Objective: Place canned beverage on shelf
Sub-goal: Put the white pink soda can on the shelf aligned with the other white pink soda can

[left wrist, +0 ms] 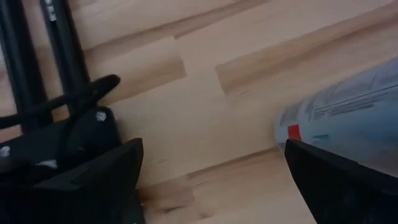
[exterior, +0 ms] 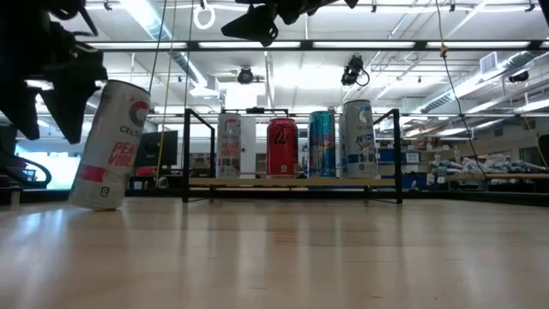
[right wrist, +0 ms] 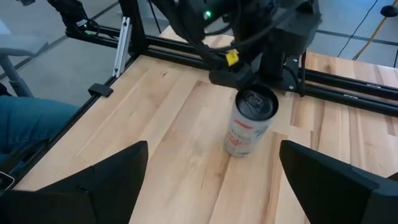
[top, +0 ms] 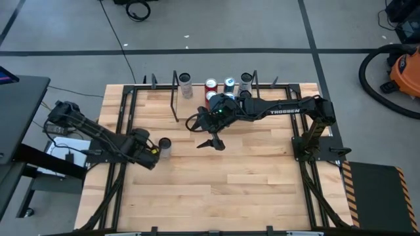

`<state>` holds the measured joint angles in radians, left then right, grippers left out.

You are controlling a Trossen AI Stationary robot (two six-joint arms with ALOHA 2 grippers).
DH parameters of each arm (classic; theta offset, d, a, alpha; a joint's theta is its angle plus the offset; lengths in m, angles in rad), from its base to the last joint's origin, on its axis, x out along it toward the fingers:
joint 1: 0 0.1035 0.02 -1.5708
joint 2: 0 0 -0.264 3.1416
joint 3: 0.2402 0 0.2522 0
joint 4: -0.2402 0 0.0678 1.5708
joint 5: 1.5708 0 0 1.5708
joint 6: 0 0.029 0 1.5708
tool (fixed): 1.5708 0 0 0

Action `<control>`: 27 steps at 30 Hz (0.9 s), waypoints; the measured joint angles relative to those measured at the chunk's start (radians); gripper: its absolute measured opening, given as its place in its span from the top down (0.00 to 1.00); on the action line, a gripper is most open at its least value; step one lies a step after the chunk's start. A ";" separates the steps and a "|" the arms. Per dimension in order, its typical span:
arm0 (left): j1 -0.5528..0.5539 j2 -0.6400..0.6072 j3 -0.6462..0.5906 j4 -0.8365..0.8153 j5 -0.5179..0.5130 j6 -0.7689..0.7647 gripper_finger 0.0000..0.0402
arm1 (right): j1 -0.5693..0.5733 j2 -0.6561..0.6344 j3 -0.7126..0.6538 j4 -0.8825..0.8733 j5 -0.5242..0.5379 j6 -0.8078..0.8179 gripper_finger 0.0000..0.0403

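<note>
1. High view: the left tool (top: 155, 150) lies low at about nine o'clock on the light-wood worktop (top: 216, 183), beside a white slim beverage can (top: 165, 145) with red lettering; whether its fingers touch the can I cannot tell here; the right tool (top: 211, 141) hangs near the worktop's centre, fingers spread wide and empty; the low light-wood shelf in a black rod frame (top: 176, 98) runs along twelve o'clock and carries several cans (top: 229, 86).

2. Low view: the white can (exterior: 111, 144) is tilted, its top leaning right, only one base edge on the wood; dark shapes of the left tool sit against its upper left.

3. Left wrist view: the can's printed side (left wrist: 348, 112) lies against one dark finger (left wrist: 342, 186); the other finger is well apart from it, so the tool is wide.

4. Right wrist view: the can (right wrist: 250, 122) leans by the left tool, far beyond the right tool's spread fingers (right wrist: 93, 183).

5. Judgement: the can is tilted and not yet gripped; next the left tool must close on the can, right it, then carry it towards a free spot on the shelf.
</note>
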<state>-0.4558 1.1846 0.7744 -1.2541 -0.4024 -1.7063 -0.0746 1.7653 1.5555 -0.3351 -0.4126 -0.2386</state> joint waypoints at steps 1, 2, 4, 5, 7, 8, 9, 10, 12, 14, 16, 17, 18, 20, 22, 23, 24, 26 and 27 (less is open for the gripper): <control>0.009 -0.001 -0.010 0.018 -0.001 0.015 0.02 | 0.000 0.000 0.000 0.000 0.000 0.000 0.07; 0.017 0.000 -0.021 0.040 0.000 0.028 0.02 | 0.000 0.000 0.000 0.000 0.000 0.000 0.07; 0.026 0.000 -0.034 0.065 0.001 0.044 0.02 | 0.000 0.000 0.000 0.000 0.000 0.000 0.07; 0.027 0.000 -0.037 0.074 0.002 0.048 0.02 | 0.000 0.000 0.000 -0.001 0.000 0.000 0.07; 0.026 0.000 -0.040 0.076 0.014 0.050 0.02 | 0.000 0.000 0.000 -0.004 0.000 0.000 0.07; 0.021 0.000 -0.040 0.077 0.016 0.050 0.02 | 0.000 0.000 0.000 -0.007 0.001 0.000 0.07; 0.015 0.000 -0.040 0.076 0.016 0.050 0.02 | -0.001 0.000 0.000 -0.014 0.003 0.000 0.07; 0.011 0.000 -0.040 0.076 0.017 0.049 0.02 | -0.001 0.000 0.000 -0.025 0.013 0.000 0.07; 0.006 0.000 -0.040 0.077 0.021 0.046 0.02 | -0.003 0.000 0.000 -0.051 0.038 0.000 0.07; 0.003 0.000 -0.040 0.079 0.022 0.046 0.02 | -0.007 -0.002 0.000 -0.091 0.049 0.000 0.07; -0.004 0.000 -0.040 0.077 0.022 0.046 0.02 | -0.008 -0.003 0.000 -0.130 0.049 0.001 0.07; -0.008 0.000 -0.040 0.076 0.022 0.046 0.02 | -0.008 -0.003 0.000 -0.150 0.049 0.004 0.07; -0.012 0.000 -0.040 0.078 0.022 0.048 0.02 | -0.007 -0.003 0.000 -0.172 0.048 0.006 0.07; -0.016 0.000 -0.040 0.082 0.022 0.065 0.02 | -0.007 -0.003 0.000 -0.223 0.049 0.004 0.07; -0.019 0.000 -0.040 0.085 0.022 0.068 0.02 | -0.006 -0.003 0.000 -0.267 0.049 0.001 0.07; -0.019 0.000 -0.040 0.084 0.022 0.069 0.02 | -0.006 -0.004 0.000 -0.284 0.050 0.001 0.07; -0.019 0.000 -0.040 0.084 0.022 0.069 0.02 | -0.006 -0.004 0.000 -0.296 0.053 0.000 0.07; -0.019 0.000 -0.040 0.085 0.022 0.069 0.02 | -0.006 -0.002 0.000 -0.304 0.058 -0.001 0.07; -0.019 0.000 -0.040 0.085 0.022 0.070 0.02 | -0.006 -0.001 0.000 -0.304 0.059 -0.005 0.07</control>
<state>-0.4751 1.1843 0.7345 -1.1687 -0.3809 -1.6366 -0.0807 1.7645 1.5555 -0.6390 -0.3536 -0.2433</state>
